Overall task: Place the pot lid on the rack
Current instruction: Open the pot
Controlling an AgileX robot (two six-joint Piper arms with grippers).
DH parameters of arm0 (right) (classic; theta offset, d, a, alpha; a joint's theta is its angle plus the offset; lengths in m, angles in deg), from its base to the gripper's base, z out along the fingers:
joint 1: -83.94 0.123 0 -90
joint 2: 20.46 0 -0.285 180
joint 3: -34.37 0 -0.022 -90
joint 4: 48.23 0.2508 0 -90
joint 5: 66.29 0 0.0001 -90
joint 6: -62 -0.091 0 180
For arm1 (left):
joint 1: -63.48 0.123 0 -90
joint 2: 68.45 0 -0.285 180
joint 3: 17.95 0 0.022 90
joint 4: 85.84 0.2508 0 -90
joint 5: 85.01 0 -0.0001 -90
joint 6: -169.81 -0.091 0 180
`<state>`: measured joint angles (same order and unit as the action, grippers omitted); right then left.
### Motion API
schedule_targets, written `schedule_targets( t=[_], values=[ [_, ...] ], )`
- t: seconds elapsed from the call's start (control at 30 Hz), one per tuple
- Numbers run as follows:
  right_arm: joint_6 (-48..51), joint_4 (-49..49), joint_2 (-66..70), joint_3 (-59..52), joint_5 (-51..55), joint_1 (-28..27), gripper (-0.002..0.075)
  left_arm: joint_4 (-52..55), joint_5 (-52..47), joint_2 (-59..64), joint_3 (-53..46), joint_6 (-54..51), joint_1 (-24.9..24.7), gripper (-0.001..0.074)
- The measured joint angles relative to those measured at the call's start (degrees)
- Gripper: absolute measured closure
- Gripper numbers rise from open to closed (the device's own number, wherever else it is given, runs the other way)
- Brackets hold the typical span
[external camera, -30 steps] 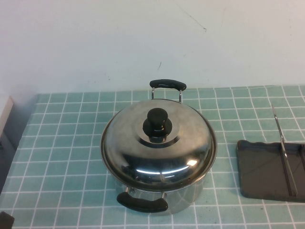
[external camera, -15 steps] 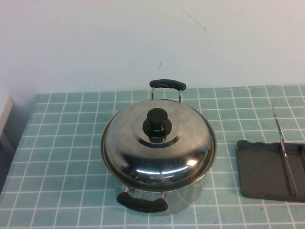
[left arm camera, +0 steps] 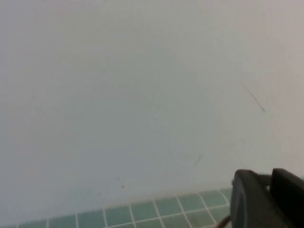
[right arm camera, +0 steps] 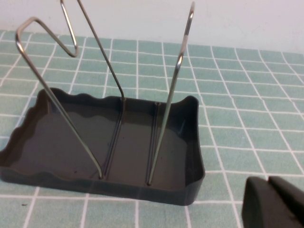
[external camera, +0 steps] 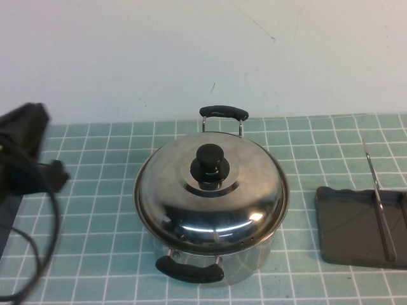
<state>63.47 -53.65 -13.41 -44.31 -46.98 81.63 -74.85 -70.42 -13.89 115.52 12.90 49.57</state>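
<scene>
The pot lid [external camera: 191, 203], domed shiny steel with a black knob [external camera: 210, 165], sits on the steel pot [external camera: 245, 267] at the table's middle. The rack [external camera: 350, 222], a dark grey tray with an upright wire divider [external camera: 379, 203], stands at the right and holds nothing; it fills the right wrist view [right arm camera: 71, 152]. My left arm [external camera: 25, 149] is raised at the far left, apart from the pot. My left gripper [left arm camera: 270, 179] faces the back wall, fingers close together. My right gripper [right arm camera: 269, 183] is shut and empty, low beside the rack's near corner; it does not show in the high view.
The pot has two black handles, one at the back [external camera: 224, 112] and one at the front [external camera: 189, 272]. A black cable [external camera: 44, 254] hangs from the left arm over the tiled table [external camera: 95, 210]. A white wall stands behind.
My left arm has come into the high view at the far left, with its cable. The pot, lid and rack have not moved.
</scene>
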Motion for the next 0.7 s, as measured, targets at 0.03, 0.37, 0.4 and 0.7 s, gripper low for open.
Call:
schedule_targets(
  t=[0.03,0.37,0.4,0.7],
  values=[
    [0.0,0.0,0.0,0.0,0.0,0.0,0.0727,0.0,0.6,2.5,0.8,-3.4,-2.7,0.0659],
    [0.0,0.0,0.0,0.0,0.0,0.0,0.0727,-13.8,16.6,24.4,4.4,-25.4,-21.2,0.0148],
    [0.0,0.0,0.0,0.0,0.0,0.0,0.0727,-14.0,18.1,26.4,4.7,-25.4,-21.6,0.0132],
    [0.0,0.0,0.0,0.0,0.0,0.0,0.0727,-13.2,27.0,39.9,7.9,-20.0,-22.0,0.0105]
  ],
)
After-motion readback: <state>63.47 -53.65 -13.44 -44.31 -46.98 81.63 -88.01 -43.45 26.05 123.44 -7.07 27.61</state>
